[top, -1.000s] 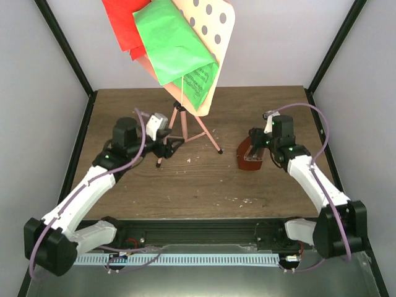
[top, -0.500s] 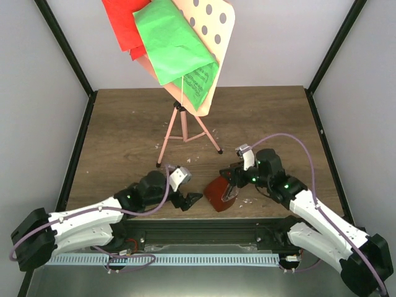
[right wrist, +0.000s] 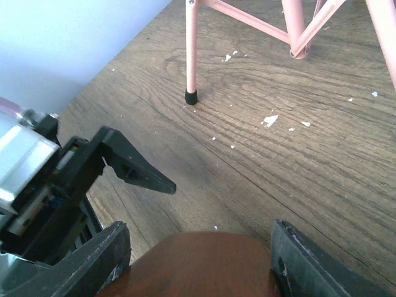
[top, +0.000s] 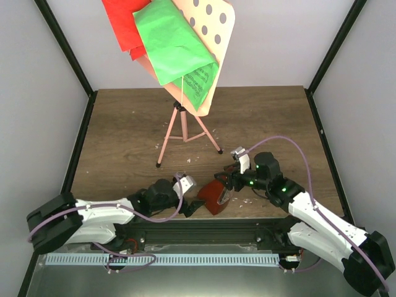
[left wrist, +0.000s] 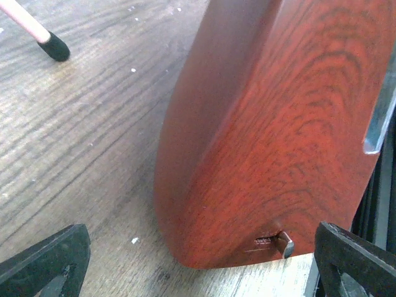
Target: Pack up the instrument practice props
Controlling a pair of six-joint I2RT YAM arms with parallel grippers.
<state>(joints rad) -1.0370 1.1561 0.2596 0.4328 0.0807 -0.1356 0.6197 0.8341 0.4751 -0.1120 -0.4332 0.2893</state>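
Metronome [top: 212,197] tipped leftward, gripped by right pincer [top: 228,190], left pincer [top: 197,204] wide open

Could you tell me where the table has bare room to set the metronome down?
Free: back right table, between the music stand and right wall; also the left side. Crowded: near edge, where left gripper and right gripper meet at the metronome.

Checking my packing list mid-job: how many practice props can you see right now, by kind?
Music stand: 1
Music sheets: 2, one green sheet and one red sheet, both on the stand's desk
Metronome: 1
Total: 4
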